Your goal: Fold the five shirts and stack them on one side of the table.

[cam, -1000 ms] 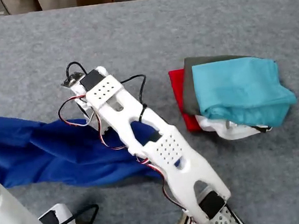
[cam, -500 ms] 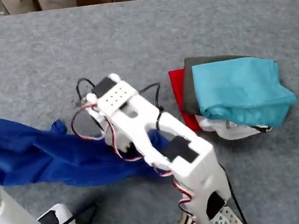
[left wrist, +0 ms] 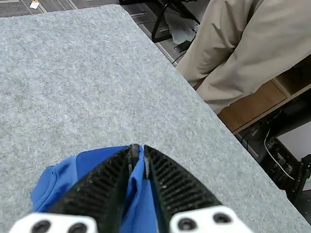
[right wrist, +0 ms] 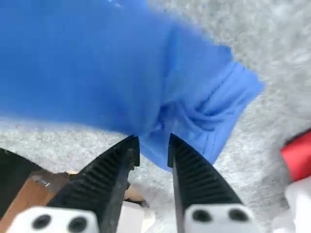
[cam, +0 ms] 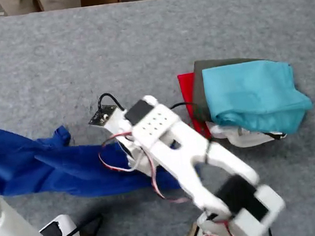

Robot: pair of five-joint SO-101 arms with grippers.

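A blue shirt (cam: 66, 168) lies bunched in a long band across the left half of the grey table (cam: 138, 46). At the table's left edge, my left gripper (left wrist: 138, 148) is shut on one end of the shirt (left wrist: 97, 167). My right arm (cam: 165, 137) stretches from the near edge over the shirt's other end. There my right gripper (right wrist: 153, 143) is partly open, low over the blue cloth (right wrist: 121, 73). Folded shirts sit stacked on the right, a teal one (cam: 254, 95) on top.
Under the teal shirt lie a grey-green one (cam: 200, 90), a red one (cam: 188, 97) and a white one (cam: 245, 136). The red shirt's edge (right wrist: 296, 155) is close beside my right gripper. Bare grey table spreads across the far side and the near right.
My right arm has drawn back toward the near edge and to the right. The blue shirt came with it and is narrower, with a sleeve sticking out on its far side.
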